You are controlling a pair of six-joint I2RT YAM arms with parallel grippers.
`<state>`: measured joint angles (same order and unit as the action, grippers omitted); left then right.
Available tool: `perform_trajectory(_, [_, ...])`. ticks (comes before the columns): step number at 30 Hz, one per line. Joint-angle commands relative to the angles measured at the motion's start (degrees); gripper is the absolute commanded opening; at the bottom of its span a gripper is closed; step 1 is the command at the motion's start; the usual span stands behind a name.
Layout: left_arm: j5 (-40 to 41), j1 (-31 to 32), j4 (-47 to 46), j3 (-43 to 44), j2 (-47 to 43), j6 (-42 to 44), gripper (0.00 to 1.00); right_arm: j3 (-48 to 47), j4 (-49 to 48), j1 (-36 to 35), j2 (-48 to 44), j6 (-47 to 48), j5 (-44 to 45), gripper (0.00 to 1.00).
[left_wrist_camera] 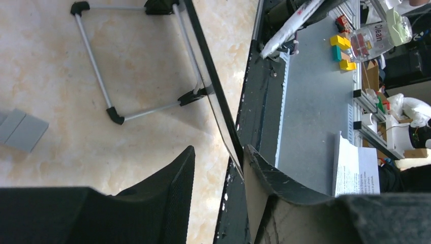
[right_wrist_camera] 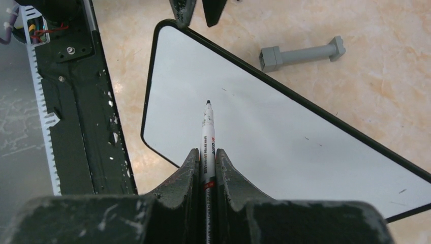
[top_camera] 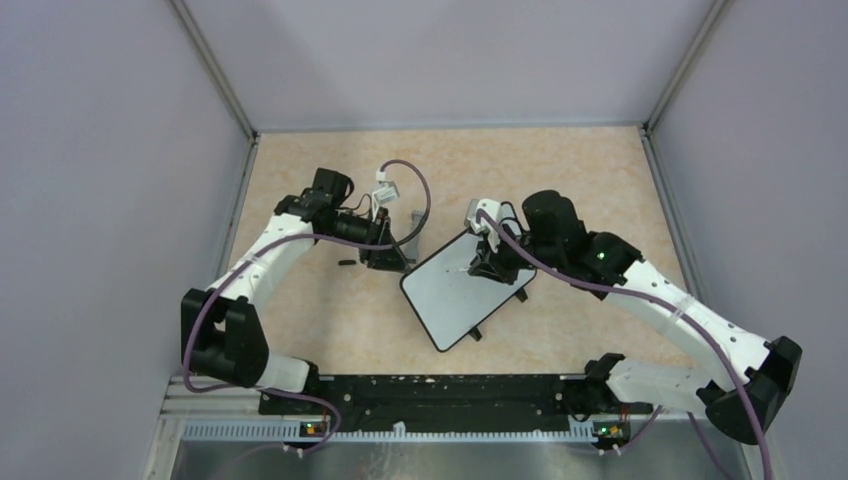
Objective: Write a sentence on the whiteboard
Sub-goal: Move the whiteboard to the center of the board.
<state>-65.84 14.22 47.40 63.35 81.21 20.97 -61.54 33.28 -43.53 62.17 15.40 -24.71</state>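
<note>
Right gripper (right_wrist_camera: 207, 151) holds marker (right_wrist_camera: 208, 122) — well inside whiteboard (right_wrist_camera: 284, 137) rim.

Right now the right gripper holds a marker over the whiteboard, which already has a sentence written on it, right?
No. The whiteboard has nothing written on it: the right wrist view shows it blank but for a few tiny specks. The right gripper does hold the marker over it.

Far tabletop (top_camera: 450, 160) open; whiteboard (top_camera: 458, 292) blocks centre.
</note>
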Motion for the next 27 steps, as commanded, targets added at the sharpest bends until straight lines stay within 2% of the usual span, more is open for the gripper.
perform_trajectory(1, [-0.49, 3.32, -2.66, 2.92, 2.35, -0.64, 0.41, -1.7, -2.39, -3.17, -0.36, 3.82, 3.52, 0.0])
perform_trajectory(4, [-0.42, 3.79, -2.62, 4.02, 3.84, -0.67, 0.34, -2.18, -1.79, -3.24, -0.52, 3.84, 3.66, 0.0])
perform_trajectory(9, [0.27, 3.65, -2.64, 5.06, 5.04, -0.53, 0.31, -1.41, -1.39, -3.24, -1.28, 3.1, 1.46, 0.0])
perform_trajectory(10, [0.35, 3.44, -2.24, 5.25, 5.0, -0.33, 0.32, -1.33, -1.26, -3.26, -1.39, 3.09, 1.62, 0.0])
perform_trajectory(13, [0.12, 3.18, -2.34, 5.24, 4.36, -0.17, 0.46, -1.12, -0.86, -3.24, -1.78, 3.32, 1.39, 0.0])
perform_trajectory(14, [-0.16, 3.18, -2.84, 5.01, 4.18, -0.67, 0.47, -1.14, -0.8, -3.29, -1.87, 3.32, 1.11, 0.0])
perform_trajectory(27, [1.27, 6.04, 0.66, 11.0, 9.57, 3.33, 0.11, -1.08, 0.65, -3.33, -2.24, 5.82, -0.69, 0.0])
